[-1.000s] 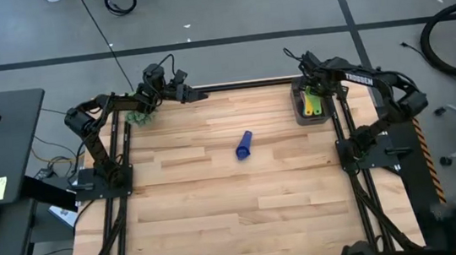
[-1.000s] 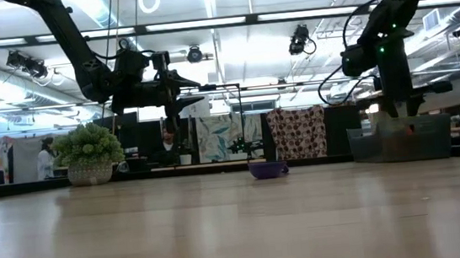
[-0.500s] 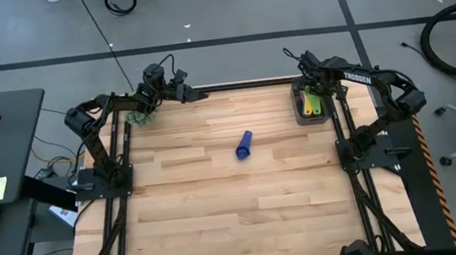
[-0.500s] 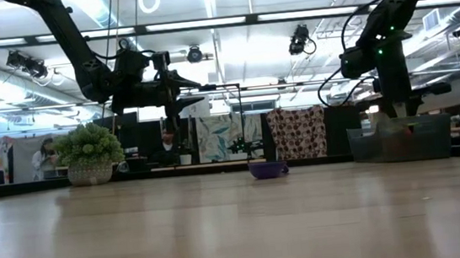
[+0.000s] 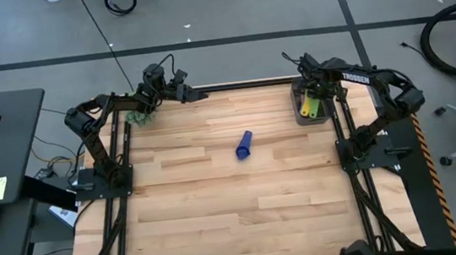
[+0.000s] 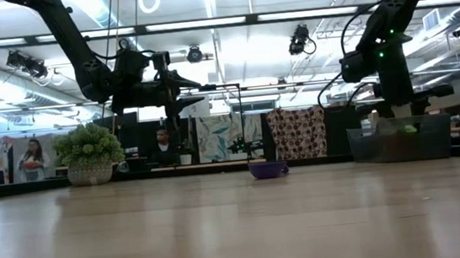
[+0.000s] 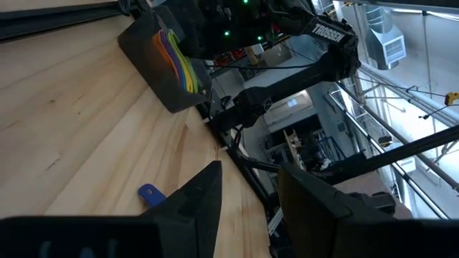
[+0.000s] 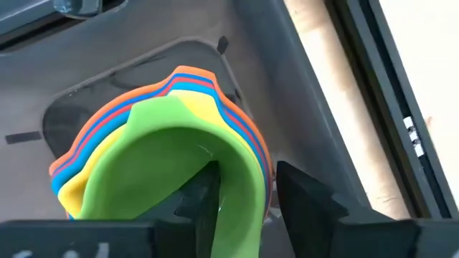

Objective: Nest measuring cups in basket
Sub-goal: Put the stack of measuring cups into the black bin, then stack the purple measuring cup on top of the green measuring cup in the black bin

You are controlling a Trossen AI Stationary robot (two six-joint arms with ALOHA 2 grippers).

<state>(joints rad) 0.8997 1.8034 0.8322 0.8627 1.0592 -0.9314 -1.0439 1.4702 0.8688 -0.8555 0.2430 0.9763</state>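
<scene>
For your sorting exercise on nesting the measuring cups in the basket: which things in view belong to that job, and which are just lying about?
Belongs to the job:
- basket
- nested cups, green cup topmost
- blue cup alone on the table

Lying about:
- fuzzy green plant
- coloured cloths in the room behind

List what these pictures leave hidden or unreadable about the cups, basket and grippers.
- Stack's lower cups: right wrist view shows only coloured rims under the green cup; their count is unclear.
- Basket contents: low view, its wall hides them.
- Right gripper: the high view's arm covers it.
- Blue cup: too small in the high view to tell which way up.
</scene>
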